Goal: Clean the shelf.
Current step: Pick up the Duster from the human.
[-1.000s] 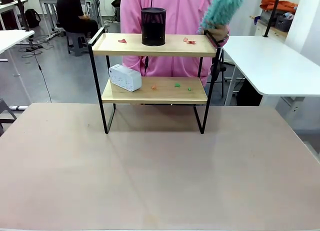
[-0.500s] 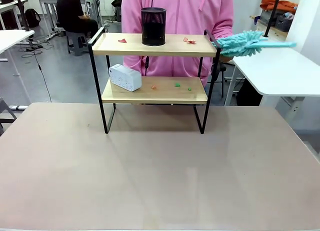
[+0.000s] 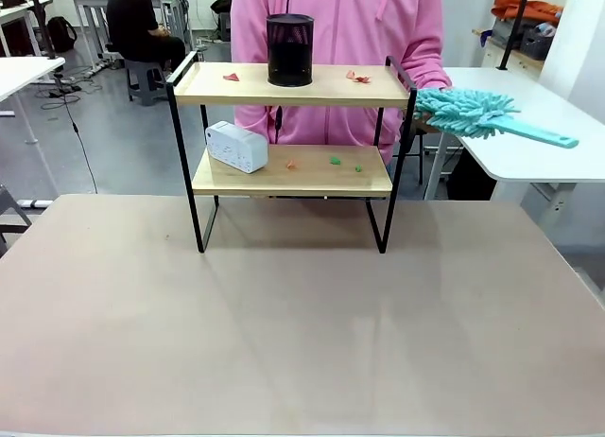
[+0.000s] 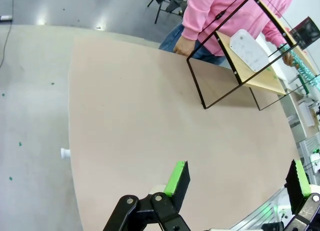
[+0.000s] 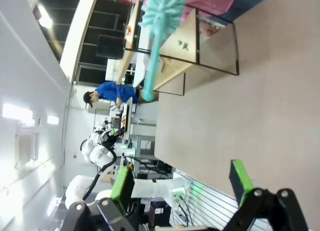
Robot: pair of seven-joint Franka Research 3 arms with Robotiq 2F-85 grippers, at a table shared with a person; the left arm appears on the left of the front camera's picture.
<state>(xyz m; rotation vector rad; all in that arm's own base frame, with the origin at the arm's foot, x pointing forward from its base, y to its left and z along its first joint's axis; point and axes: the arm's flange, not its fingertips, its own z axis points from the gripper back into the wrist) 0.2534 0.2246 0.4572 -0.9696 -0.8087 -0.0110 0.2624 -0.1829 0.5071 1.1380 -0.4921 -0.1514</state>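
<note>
The shelf (image 3: 331, 85) stands at the far middle of the brown table (image 3: 302, 342), just in front of a person in a pink top (image 3: 340, 21). It is not clean yet. On its top board lie pink scraps (image 3: 357, 77) on both sides of a black mesh cup (image 3: 289, 49). On the lower board lie small green and orange scraps (image 3: 335, 160), to the right of a white box (image 3: 236, 147). Off the right end of the shelf the person holds a teal duster (image 3: 463, 111), with its handle pointing right over a white side table (image 3: 501, 92).

I think several things can go wrong from here. The shelf looks light on its thin legs, so a hard push may slide or tip it. A wide sweep on the top board may knock the cup over the edge. Under the top board the room is small, and the duster or an arm may catch the black frame. If the duster must first be taken from the person, a grip on the soft head may slip.

Both grippers are at the near side of the table, well apart from the shelf. The left gripper (image 4: 237, 181) has its fingers spread wide with nothing between them. The right gripper (image 5: 181, 181) is the same, and the shelf and duster are far ahead of it.
</note>
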